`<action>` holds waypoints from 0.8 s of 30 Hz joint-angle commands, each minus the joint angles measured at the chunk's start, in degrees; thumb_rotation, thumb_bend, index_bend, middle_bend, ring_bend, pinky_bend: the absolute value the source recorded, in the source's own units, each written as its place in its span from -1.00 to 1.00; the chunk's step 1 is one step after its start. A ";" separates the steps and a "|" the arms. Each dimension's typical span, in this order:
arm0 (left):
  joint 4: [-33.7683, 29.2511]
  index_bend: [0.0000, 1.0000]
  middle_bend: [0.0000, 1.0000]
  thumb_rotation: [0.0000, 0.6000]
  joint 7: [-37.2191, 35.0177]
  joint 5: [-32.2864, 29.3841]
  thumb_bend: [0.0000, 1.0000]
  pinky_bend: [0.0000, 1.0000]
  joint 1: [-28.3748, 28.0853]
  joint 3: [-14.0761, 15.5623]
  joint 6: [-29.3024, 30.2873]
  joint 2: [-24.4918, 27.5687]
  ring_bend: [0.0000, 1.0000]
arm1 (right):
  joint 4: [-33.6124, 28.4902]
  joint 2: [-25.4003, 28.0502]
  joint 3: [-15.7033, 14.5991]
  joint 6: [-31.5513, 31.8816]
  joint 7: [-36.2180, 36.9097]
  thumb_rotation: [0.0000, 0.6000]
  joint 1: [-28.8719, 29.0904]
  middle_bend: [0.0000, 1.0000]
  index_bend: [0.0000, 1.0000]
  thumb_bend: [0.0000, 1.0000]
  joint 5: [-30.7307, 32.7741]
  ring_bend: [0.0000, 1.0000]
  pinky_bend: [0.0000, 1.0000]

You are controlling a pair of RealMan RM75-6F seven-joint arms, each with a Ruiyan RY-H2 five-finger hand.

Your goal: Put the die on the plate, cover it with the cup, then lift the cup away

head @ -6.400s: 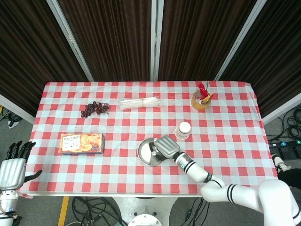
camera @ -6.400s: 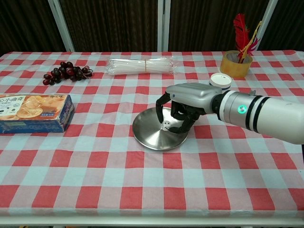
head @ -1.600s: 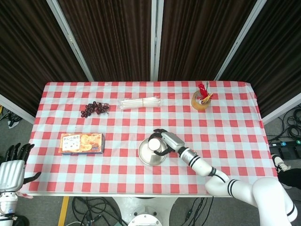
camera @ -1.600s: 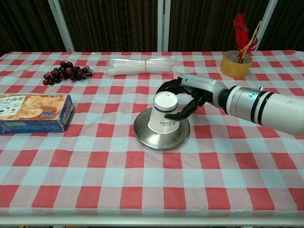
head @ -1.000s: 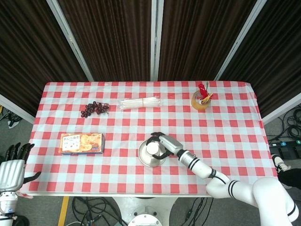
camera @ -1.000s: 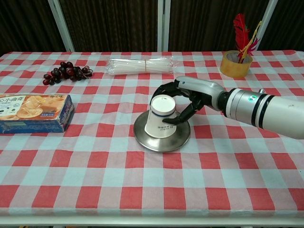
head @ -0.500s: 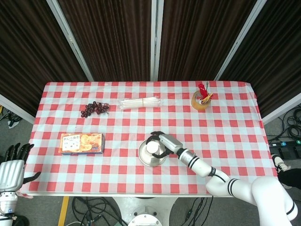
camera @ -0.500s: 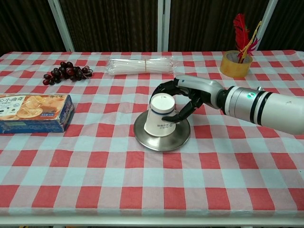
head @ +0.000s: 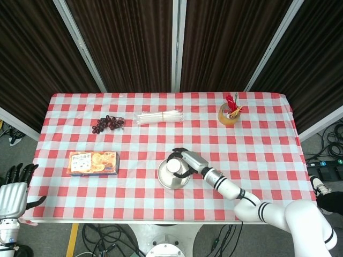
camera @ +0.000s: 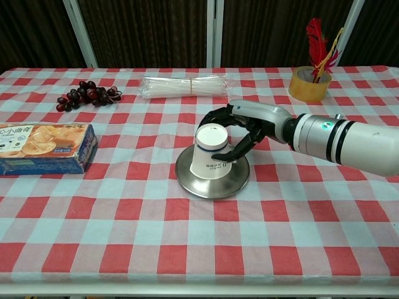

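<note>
My right hand (camera: 249,128) grips the upturned paper cup (camera: 211,152) on the steel plate (camera: 212,180), frame center. My left hand (head: 13,190), lower left, hangs open.

Your bench (camera: 187,249) carries a red-and-white check cloth. On it you have: a white cup (camera: 212,151) with a dark band, a silver plate (camera: 212,180), dark purple grapes (camera: 87,94), a blue-and-orange box (camera: 43,147), a clear straw bundle (camera: 185,86), an amber tape roll (camera: 310,84) with red feathers (camera: 319,38). Your right robot hand (camera: 246,124) is grey with black fingers (camera: 218,114).
</note>
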 commanded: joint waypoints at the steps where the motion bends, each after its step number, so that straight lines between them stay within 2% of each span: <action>1: 0.06 -0.71 -0.74 1.00 0.03 0.16 -1.00 -0.96 -0.07 -0.01 0.05 -0.03 -0.96 | -2.41 1.38 -2.08 1.36 0.82 1.00 -0.14 -0.42 0.06 -0.40 -2.69 -0.83 -0.88; 8: -0.02 -0.71 -0.74 1.00 -0.05 0.09 -1.00 -0.96 0.13 0.03 0.23 0.01 -0.96 | 0.89 -0.52 0.77 1.64 -2.30 1.00 -0.69 -0.42 0.06 -0.40 1.00 -0.83 -0.88; 17: -0.20 -0.72 -0.74 1.00 0.09 0.58 -1.00 -0.96 0.08 0.01 0.56 0.13 -0.96 | -5.08 4.19 0.34 7.55 -1.87 1.00 -2.31 -0.42 0.05 -0.40 -1.67 -0.83 -0.88; 24: -0.29 -0.72 -0.74 1.00 0.05 0.75 -1.00 -0.96 0.07 0.08 0.60 0.07 -0.96 | -2.42 7.36 3.29 6.13 -3.17 1.00 -4.62 -0.43 0.00 -0.40 5.16 -0.83 -0.88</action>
